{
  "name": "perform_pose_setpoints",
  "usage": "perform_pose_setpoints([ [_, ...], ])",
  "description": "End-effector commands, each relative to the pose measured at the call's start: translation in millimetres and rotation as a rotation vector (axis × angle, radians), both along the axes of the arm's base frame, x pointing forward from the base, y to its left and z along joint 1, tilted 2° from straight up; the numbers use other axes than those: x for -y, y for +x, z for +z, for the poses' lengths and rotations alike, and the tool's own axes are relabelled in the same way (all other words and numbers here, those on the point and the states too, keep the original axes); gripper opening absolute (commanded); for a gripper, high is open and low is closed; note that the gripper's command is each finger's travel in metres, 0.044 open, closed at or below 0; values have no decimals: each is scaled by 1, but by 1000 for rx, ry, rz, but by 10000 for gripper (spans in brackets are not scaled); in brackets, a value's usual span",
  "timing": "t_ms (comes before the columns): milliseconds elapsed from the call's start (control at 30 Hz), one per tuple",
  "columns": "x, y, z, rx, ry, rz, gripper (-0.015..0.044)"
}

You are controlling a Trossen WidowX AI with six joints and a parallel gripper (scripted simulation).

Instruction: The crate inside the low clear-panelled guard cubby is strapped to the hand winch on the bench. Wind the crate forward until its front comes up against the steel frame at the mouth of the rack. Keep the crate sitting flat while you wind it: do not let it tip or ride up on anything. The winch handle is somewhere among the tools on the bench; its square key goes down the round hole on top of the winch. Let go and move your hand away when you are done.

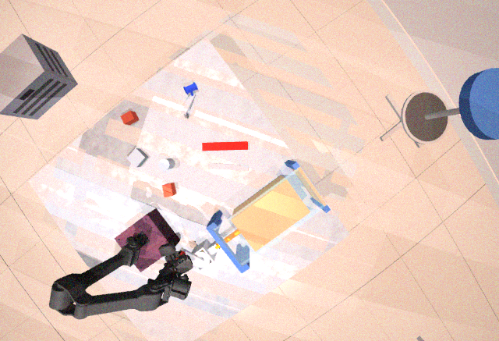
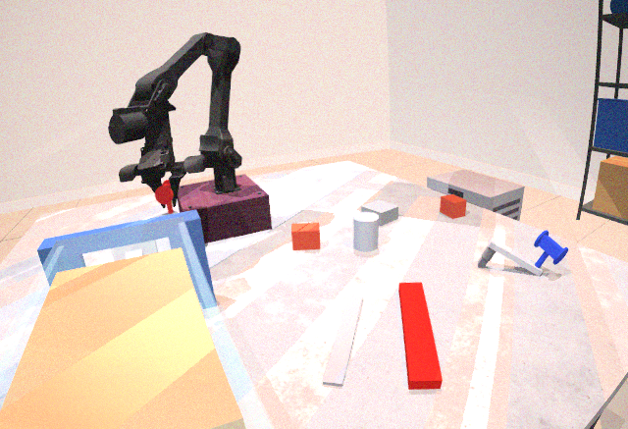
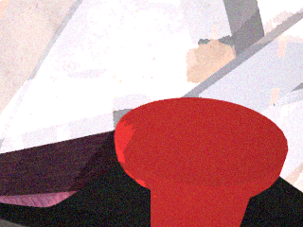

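Beside the blue steel frame (image 2: 198, 241) at the rack's mouth, the red winch handle (image 2: 164, 194) sits pinched in my gripper (image 2: 166, 188), jaws closed on its knob, above the pale winch (image 1: 204, 254). Behind the frame the yellow crate (image 1: 270, 212) rests flat under the clear guard, an orange strap (image 1: 232, 236) running from it toward the winch. Winding appears to be the step in hand; whether the key is seated I cannot tell. Next, I judge, comes a slow turn, watching that the crate's front meets the frame without lifting. A blue-knobbed handle (image 2: 549, 249) lies well apart among blocks.
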State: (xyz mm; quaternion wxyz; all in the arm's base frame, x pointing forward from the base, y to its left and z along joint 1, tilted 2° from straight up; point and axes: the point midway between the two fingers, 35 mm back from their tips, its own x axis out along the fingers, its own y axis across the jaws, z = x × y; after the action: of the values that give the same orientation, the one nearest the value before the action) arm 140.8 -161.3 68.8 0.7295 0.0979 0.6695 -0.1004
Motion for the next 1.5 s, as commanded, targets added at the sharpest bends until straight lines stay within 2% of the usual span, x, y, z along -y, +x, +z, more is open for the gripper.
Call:
perform_pose_setpoints([
  [0,5,-13,-2,-32,-13,-10,0],
  [1467,49,-50,-3,-36,-17,-10,0],
])
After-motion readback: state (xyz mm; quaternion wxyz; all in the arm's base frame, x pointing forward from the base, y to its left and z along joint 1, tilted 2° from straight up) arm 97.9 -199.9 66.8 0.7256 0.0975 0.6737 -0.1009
